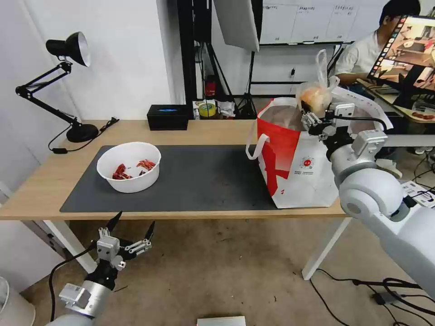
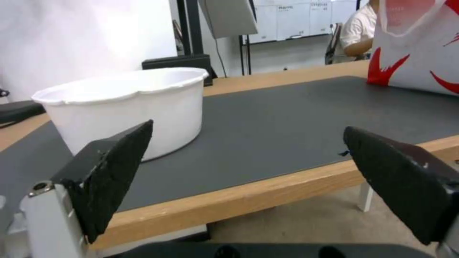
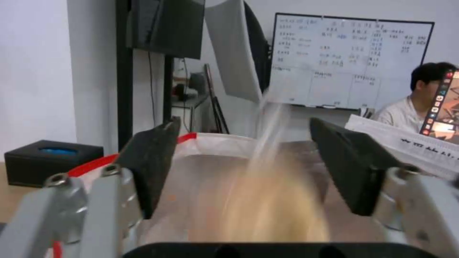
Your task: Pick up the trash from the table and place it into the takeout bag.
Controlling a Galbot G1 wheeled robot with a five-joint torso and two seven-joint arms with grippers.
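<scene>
Head view: right gripper (image 1: 312, 118) is hanging over the takeout bag (image 1: 297, 167), bun bag (image 1: 316, 94) dropping at its mouth; bowl (image 1: 129, 166) is waiting on the table (image 1: 41, 190). Left wrist view: left gripper (image 2: 249, 168), jaws wide, empty, is idling in front of the table edge. Right wrist view: jaws wide, blurred bun between them, apparently released.

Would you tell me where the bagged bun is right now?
In the head view, the bagged bun is at the right claw, above the takeout bag's open top.
</scene>
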